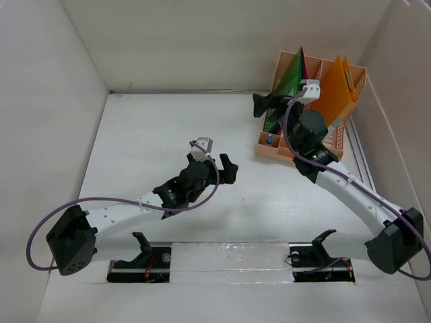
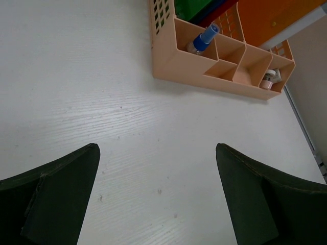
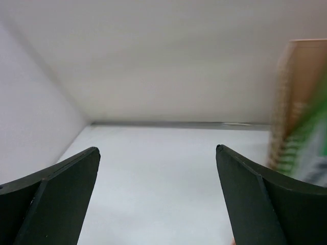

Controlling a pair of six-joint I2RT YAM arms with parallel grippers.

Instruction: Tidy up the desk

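Top view: the worktop [image 1: 155,121] fills the walled floor ahead of both arms, flat, its long axis seemingly left to right. The left gripper [image 1: 231,169] hovers mid-worktop, the right gripper [image 1: 258,106] beside the peach rack [image 1: 269,153]. Left wrist: jaws spread, empty — bare surface below. Right wrist: jaws wide, nothing held — best drawn back level, clear of the folders [image 1: 337,84].

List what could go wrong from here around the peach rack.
1. The open right gripper hangs right beside the green folder leaning in the rack; a sideways swing could knock the folder over or shove the rack.
2. The right arm's purple cable loops close to the rack's front; it might snag if the arm pulls back.
3. The open left gripper faces the compartment with the blue-capped bottle; an advance could bump it.
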